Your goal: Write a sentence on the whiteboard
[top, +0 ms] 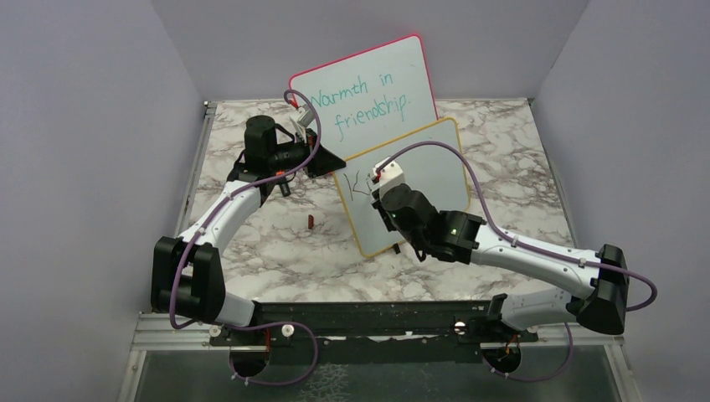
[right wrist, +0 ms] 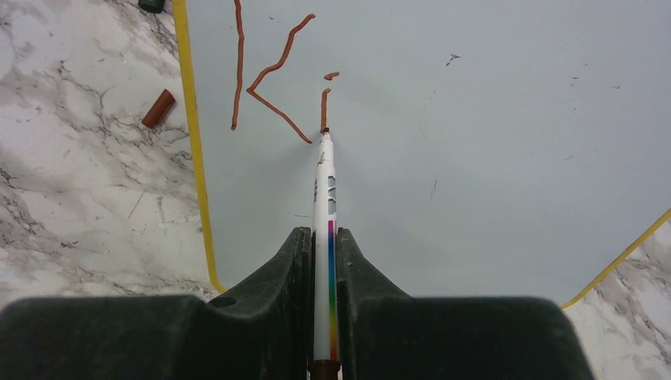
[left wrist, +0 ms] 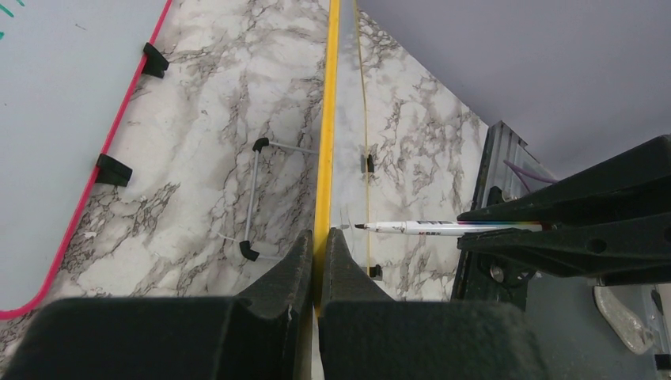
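The whiteboard (top: 431, 163) stands mid-worktop (top: 519, 176), at five o'clock from the pink board (top: 368, 84). The left hand (left wrist: 318, 235) is clamped on its yellow edge at ten o'clock. The right hand (right wrist: 323, 235) is clamped on the marker (right wrist: 324, 182), whose tip touches the sentence (right wrist: 273, 75).

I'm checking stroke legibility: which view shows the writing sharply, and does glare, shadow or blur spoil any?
Right wrist: even light, no glare; the strokes and the marker tip are sharp on the whiteboard, only the near jaws look soft. Left wrist: whiteboard seen edge-on, writing face only a narrow strip, near jaws blurred. Top external: evenly lit, strokes tiny.
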Tool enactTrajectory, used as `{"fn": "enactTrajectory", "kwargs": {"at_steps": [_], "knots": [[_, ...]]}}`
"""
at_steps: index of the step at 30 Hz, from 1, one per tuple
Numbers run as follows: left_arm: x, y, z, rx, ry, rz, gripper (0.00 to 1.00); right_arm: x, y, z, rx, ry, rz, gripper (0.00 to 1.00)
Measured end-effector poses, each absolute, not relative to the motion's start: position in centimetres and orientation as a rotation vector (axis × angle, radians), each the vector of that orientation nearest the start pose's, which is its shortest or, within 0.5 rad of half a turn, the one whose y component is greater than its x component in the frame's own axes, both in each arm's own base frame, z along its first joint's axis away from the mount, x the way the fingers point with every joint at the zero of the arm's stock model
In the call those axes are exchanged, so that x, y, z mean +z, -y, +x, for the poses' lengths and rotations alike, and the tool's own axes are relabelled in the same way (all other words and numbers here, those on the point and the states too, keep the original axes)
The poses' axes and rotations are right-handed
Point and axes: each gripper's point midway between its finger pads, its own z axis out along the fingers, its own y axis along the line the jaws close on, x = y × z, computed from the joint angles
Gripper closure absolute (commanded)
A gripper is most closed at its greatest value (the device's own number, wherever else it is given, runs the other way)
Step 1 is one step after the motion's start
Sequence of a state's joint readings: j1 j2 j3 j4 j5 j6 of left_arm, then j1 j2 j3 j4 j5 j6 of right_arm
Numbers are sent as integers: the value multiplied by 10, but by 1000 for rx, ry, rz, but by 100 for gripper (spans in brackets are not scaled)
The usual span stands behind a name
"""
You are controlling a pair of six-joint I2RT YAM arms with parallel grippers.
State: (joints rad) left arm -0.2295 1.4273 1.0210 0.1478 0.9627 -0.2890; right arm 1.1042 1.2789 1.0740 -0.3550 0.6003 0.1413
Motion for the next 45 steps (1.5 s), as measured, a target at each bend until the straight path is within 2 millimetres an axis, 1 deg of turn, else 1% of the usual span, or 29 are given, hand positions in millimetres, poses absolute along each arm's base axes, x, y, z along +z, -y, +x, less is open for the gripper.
{"fn": "enactTrajectory", "kwargs": {"at_steps": [3, 8, 16, 20, 29, 34, 45], "knots": [[252, 233, 336, -1232, -1773, 653, 100, 228, -279, 248, 148, -1917, -609, 99], [252, 233, 335, -1232, -1773, 654, 100, 244, -277, 251, 171, -1879, -568, 99], [252, 233, 335, -1233, -1773, 654, 100, 250, -276, 259, 176, -1856, -542, 99], [253, 233, 335, -1233, -1773, 655, 100, 250, -276, 261, 172, -1854, -537, 99], [253, 233, 335, -1233, -1772, 655, 100, 243, -277, 264, 157, -1868, -543, 99], [253, 233, 335, -1234, -1772, 655, 100, 242, -277, 264, 155, -1869, -545, 99], [253, 233, 335, -1234, -1776, 655, 100, 234, -276, 261, 148, -1896, -572, 99]]}}
